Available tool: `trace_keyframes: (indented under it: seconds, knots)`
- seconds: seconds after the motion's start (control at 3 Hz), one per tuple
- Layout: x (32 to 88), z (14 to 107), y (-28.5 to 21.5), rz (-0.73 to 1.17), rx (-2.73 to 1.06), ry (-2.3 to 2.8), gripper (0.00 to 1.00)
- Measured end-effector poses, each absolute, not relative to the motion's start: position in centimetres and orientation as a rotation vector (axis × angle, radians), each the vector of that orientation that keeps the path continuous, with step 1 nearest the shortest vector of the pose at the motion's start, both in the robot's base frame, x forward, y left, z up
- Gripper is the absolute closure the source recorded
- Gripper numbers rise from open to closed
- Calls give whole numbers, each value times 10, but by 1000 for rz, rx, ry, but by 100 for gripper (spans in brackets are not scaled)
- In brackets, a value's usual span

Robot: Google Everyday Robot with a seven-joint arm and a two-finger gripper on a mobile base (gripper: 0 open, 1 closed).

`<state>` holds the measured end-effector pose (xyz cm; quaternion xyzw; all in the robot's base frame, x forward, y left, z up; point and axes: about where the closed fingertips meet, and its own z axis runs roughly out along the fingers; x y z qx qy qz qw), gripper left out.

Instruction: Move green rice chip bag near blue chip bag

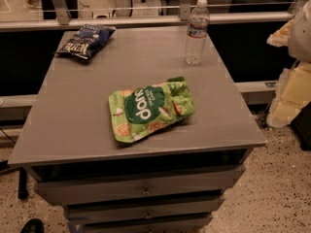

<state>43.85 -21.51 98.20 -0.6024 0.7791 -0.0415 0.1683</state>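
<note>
The green rice chip bag (150, 108) lies flat near the middle of the grey table top (73, 110), slightly toward the front, with its dark green round logo facing up. The blue chip bag (85, 41) lies at the table's far left corner, well apart from the green bag. My gripper (287, 93) shows as pale white and yellowish parts at the right edge of the view. It is beyond the table's right side, off the table and away from both bags. It holds nothing that I can see.
A clear plastic water bottle (196, 32) stands upright near the table's far right corner, behind the green bag. The table has drawers (141, 191) in its front. A rail and glass partition (146, 18) run behind it. Speckled floor lies around it.
</note>
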Motion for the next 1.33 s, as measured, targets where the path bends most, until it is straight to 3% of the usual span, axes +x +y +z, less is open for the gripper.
trace_keyframes:
  seconds: [0.67, 1.33]
  knots:
    - [445, 971, -200, -37, -1682, 2178, 0]
    - [505, 913, -133, 224, -1571, 2024, 0]
